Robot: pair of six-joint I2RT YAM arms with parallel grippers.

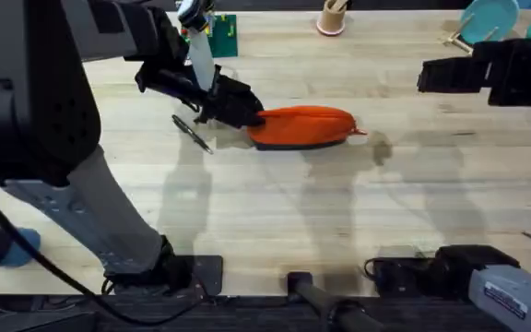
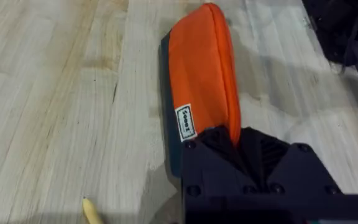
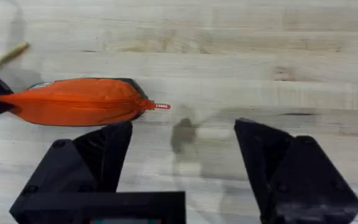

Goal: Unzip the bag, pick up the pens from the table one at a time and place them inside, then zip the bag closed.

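- Pinching the left end of the bag, the left gripper has its jaws clamped on the orange fabric at the seam, as the left wrist view shows; a grip on cloth alone could slip or drag the pouch sideways once the zipper is pulled from the other end.
- Lying on the worktop just left of that gripper, the black pen sits close enough that any sweep of the arm could knock it; a yellowish-tan pen rests near the gripped end of the pouch and could roll.
- Resting near the middle of the worktop, the bag lies lengthwise left to right, zipper apparently closed along its top, with the red pull sticking out at its right tip; the pull is small, so a slightly off approach would likely close on bare wood or shove the pouch.
- Hovering well to the right, the right gripper has its jaws wide apart and nothing between them.
- Open wood surrounds the pouch in front and to the right, giving that arm free room; a pink cup and a green item stand far back, well apart from the work.
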